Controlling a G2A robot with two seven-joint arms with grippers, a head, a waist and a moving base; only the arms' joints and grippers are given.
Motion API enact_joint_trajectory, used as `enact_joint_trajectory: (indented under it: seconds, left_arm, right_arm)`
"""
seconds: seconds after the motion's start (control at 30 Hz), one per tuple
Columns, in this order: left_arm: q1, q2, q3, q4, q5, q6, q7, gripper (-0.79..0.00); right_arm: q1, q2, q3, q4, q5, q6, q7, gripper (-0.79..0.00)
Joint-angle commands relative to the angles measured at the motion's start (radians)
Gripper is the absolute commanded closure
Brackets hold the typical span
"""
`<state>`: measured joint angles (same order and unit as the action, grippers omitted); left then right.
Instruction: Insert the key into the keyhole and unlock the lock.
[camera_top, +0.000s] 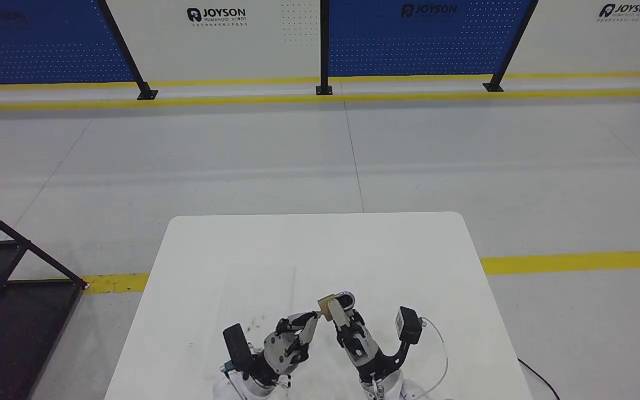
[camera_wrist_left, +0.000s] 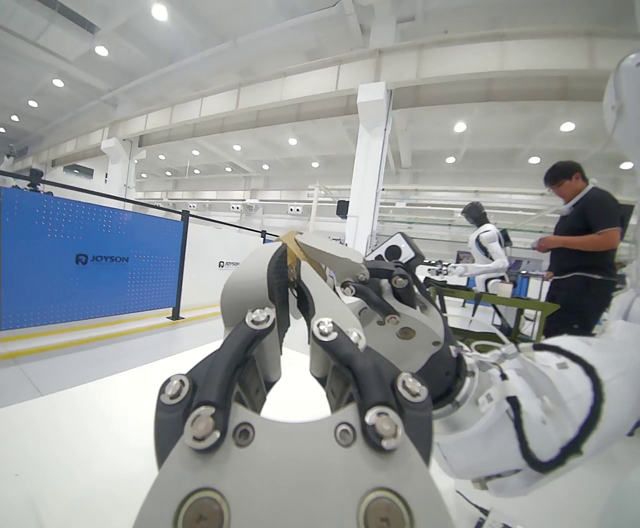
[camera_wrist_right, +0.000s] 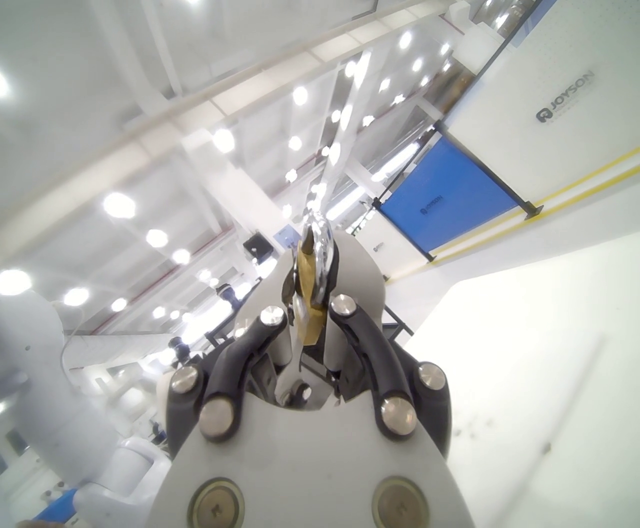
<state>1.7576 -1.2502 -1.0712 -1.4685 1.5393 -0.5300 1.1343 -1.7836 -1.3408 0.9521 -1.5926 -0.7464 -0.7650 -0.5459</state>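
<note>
The right gripper (camera_wrist_right: 316, 265) is clamped on the brass lock (camera_wrist_right: 311, 300), whose shackle pokes past its fingertips; just beside it, the left gripper (camera_wrist_left: 290, 267) is pinched on a thin brass sliver, probably the key (camera_wrist_left: 291, 246), tip against the lock; beneath and beyond both lies the white table (camera_top: 400, 250).

The left pincer (camera_top: 308, 321) and right pincer (camera_top: 336, 308) closely hem each other.
</note>
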Motion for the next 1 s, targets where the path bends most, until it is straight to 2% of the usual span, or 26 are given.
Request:
enact_joint_trajectory:
  seconds: [0.0, 0.3, 0.5, 0.6, 0.73, 0.83, 0.9, 0.97]
  left_arm:
    - [-0.001, 0.002, -0.001, 0.001, 0.012, 0.023, 0.004, 0.0]
    - [-0.005, 0.011, -0.011, -0.008, 0.071, 0.125, 0.011, 0.0]
    - [-0.005, 0.014, 0.0, -0.01, 0.031, 0.112, 0.018, 0.0]
    - [0.0, 0.015, 0.006, -0.013, -0.04, 0.036, 0.014, 0.0]
    - [0.021, 0.024, 0.008, -0.022, -0.19, -0.176, -0.031, -0.018]
    - [0.048, 0.039, 0.0, -0.052, -0.37, -0.344, -0.188, -0.055]
    - [0.066, 0.053, -0.019, -0.061, -0.509, -0.471, -0.315, -0.157]
    - [0.081, 0.071, -0.003, -0.083, -0.629, -0.482, -0.414, -0.151]
  right_arm:
    - [-0.002, 0.001, 0.002, -0.002, 0.003, 0.0, 0.003, 0.0]
    - [-0.009, 0.005, 0.011, -0.011, 0.014, -0.005, 0.015, 0.0]
    - [-0.011, 0.006, 0.013, -0.014, 0.014, -0.003, 0.016, 0.0]
    - [-0.013, 0.007, 0.016, -0.017, 0.016, -0.006, 0.014, 0.0]
    - [-0.014, 0.009, 0.024, -0.019, 0.002, -0.019, 0.005, 0.0]
    - [-0.016, 0.01, 0.029, -0.019, -0.012, -0.025, 0.003, 0.0]
    - [-0.016, 0.011, 0.031, -0.018, -0.015, -0.025, 0.001, 0.0]
    - [-0.015, 0.011, 0.031, -0.018, -0.017, -0.026, 0.002, 0.0]
